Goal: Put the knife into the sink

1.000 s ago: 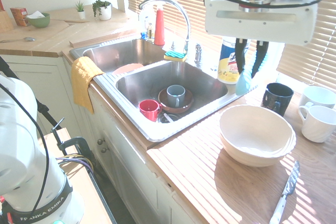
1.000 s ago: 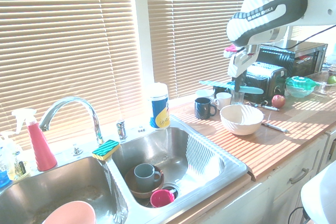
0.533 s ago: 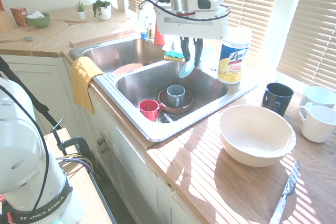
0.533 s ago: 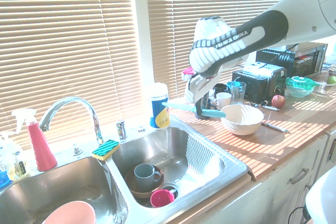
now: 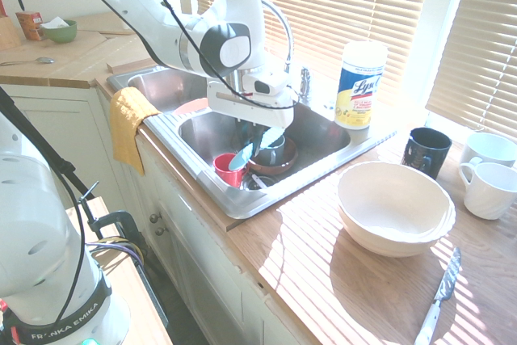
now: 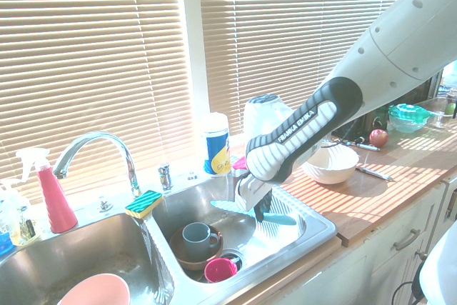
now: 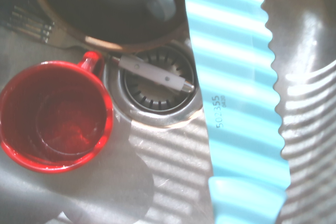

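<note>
My fingers (image 5: pixel 255 133) are clamped on the knife (image 6: pixel 251 212), holding it level inside the sink (image 5: pixel 323 163), over the basin nearer the tabletop's wooden stretch. Below its blade lie a red cup (image 7: pixel 52 121), the drain (image 7: pixel 155 85) and a grey mug (image 6: pixel 197 237).

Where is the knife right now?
The knife is held in the shut gripper above the sink's right basin in the second exterior view, near the red cup.
</note>
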### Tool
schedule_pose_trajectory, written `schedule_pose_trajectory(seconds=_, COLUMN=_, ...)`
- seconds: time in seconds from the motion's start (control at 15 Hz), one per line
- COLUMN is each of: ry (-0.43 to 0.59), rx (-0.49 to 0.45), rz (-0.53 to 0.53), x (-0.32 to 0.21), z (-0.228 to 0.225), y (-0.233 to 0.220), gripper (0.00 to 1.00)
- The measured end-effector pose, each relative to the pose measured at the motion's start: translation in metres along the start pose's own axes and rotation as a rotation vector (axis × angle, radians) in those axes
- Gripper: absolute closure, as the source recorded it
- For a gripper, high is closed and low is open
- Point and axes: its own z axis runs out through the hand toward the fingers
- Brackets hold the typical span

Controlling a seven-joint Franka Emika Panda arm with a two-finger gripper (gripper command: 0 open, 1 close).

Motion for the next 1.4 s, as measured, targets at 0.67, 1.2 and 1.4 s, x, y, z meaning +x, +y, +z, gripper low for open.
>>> schedule_pose_trajectory(seconds=0.67, ry=-0.095, rx=-0.065, rz=0.036, x=0.016, z=0.075, y=0.002, gripper=1.00)
schedule_pose_trajectory(seconds=1.2, ry=-0.100, rx=-0.075, rz=0.017, x=0.013, z=0.088, y=-0.005, gripper=0.00)
schedule_pose_trajectory(seconds=1.4, ry=-0.103, rx=-0.077, rz=0.014, x=0.012, z=0.091, y=-0.007, gripper=0.00)
